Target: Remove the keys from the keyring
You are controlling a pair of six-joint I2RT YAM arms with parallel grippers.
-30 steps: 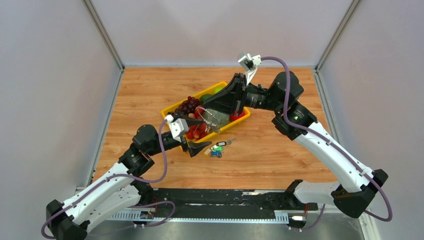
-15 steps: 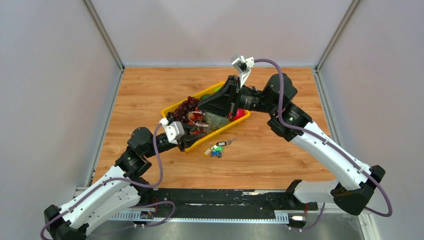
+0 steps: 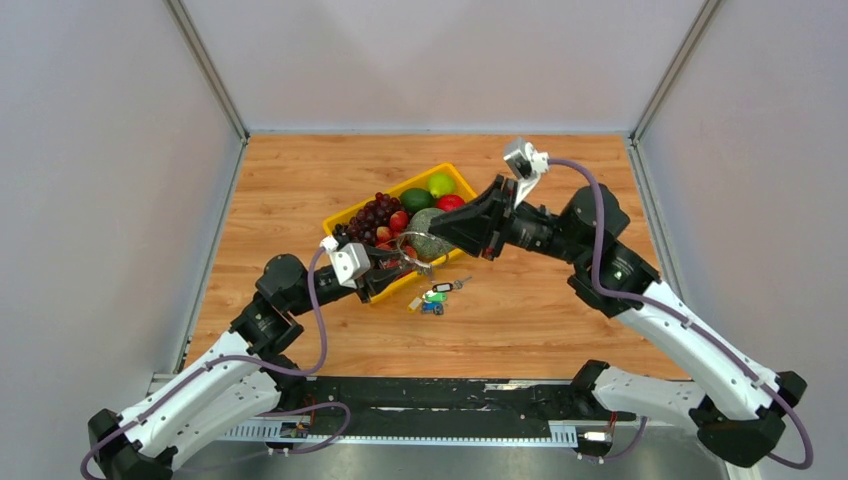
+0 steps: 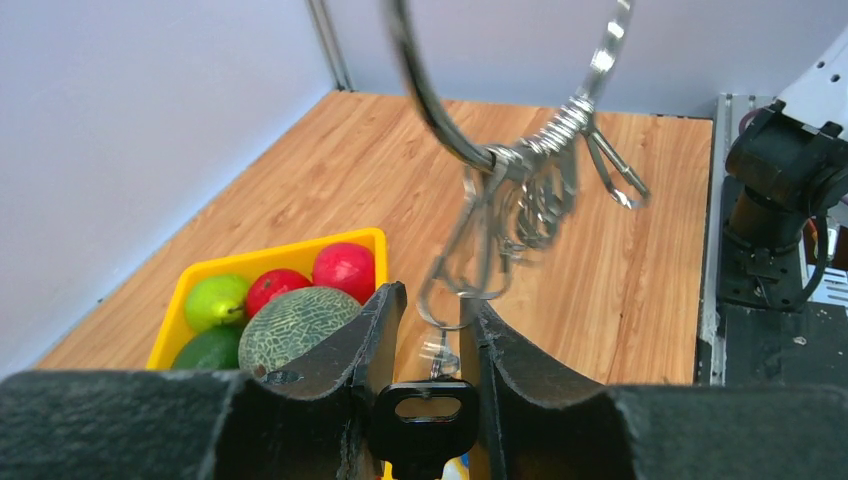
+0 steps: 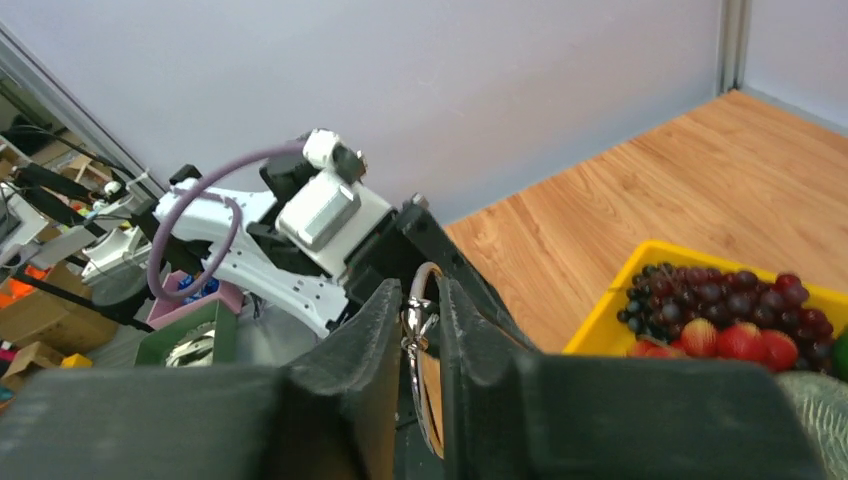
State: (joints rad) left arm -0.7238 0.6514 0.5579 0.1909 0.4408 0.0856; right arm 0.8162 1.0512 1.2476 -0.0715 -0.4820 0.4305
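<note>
Yellow fruit tray (image 4: 300,245) close by keyring (image 4: 455,145); loose keys (image 3: 435,297) on table (image 3: 560,300).

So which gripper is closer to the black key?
Left. The left gripper is pinching the black key by its head; the right gripper holds the keyring, away from that key.

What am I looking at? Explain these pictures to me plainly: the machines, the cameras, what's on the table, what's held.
Two white-and-black robot arms are bolted at the near edge of a wooden table. One picture looks down from above; the other two come from cameras on each wrist. A yellow plastic tray holds fruit; loose keys with coloured tags lie beside it. The right gripper pinches a thin silvery wire keyring; the left gripper grips a black-headed key already off it.
</note>
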